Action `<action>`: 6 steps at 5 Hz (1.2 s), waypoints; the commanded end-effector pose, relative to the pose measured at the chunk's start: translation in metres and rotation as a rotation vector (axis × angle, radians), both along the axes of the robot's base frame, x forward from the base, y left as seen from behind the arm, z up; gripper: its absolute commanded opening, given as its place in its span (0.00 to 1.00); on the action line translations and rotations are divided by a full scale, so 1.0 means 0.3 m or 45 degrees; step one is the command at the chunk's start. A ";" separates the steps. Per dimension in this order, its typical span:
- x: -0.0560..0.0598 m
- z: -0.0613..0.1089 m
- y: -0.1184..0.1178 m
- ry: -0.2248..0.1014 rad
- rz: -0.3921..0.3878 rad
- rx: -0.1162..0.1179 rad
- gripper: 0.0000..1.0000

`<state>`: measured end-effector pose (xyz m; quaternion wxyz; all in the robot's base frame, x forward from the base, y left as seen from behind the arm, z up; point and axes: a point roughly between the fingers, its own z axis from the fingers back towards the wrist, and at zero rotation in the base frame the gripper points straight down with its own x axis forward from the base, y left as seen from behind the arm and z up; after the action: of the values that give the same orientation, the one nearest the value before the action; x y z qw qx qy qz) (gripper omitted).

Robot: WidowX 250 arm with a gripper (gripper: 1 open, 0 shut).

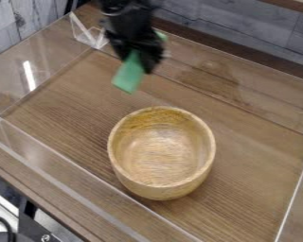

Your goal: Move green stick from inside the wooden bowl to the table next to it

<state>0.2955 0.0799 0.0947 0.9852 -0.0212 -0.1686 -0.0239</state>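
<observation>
The green stick point(132, 76) hangs in the air above the table point(65, 109), up and to the left of the wooden bowl point(163, 151). My black gripper point(139, 55) is shut on the stick's upper end, so the stick dangles tilted below the fingers. The bowl stands at the centre of the table with nothing inside it.
Clear acrylic walls point(41, 66) ring the tabletop. A small clear acrylic stand point(80, 28) sits at the back left corner, close behind the gripper. Bare wood lies to the left of the bowl.
</observation>
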 end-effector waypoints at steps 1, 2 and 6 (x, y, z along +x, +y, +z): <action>0.038 0.051 -0.129 -0.080 -0.074 0.005 0.00; 0.059 0.030 -0.114 -0.082 -0.047 0.017 0.00; 0.118 -0.036 -0.088 -0.074 0.044 0.035 0.00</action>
<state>0.3195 0.0513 0.0670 0.9859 -0.0127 -0.1669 -0.0082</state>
